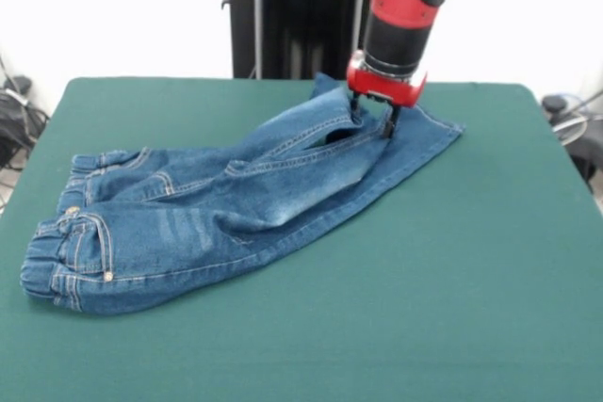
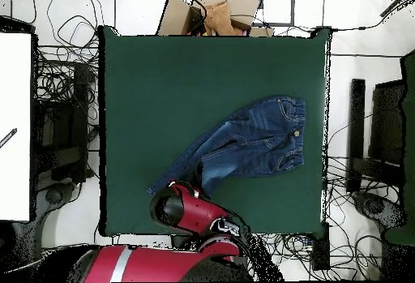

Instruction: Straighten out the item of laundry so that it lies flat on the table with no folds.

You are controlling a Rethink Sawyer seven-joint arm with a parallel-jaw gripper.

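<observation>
Faded blue jeans [image 1: 217,223] are seen rumpled on the green table [image 1: 452,308], legs overlapped, the open gripper at one hem.

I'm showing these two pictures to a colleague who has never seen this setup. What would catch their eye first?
Most likely the red and black arm, coming down with its gripper set on the leg ends of the small blue jeans. The jeans lie crumpled across the middle of the dark green table, one leg folded over the other, the gathered waistband at the front view's left.
</observation>
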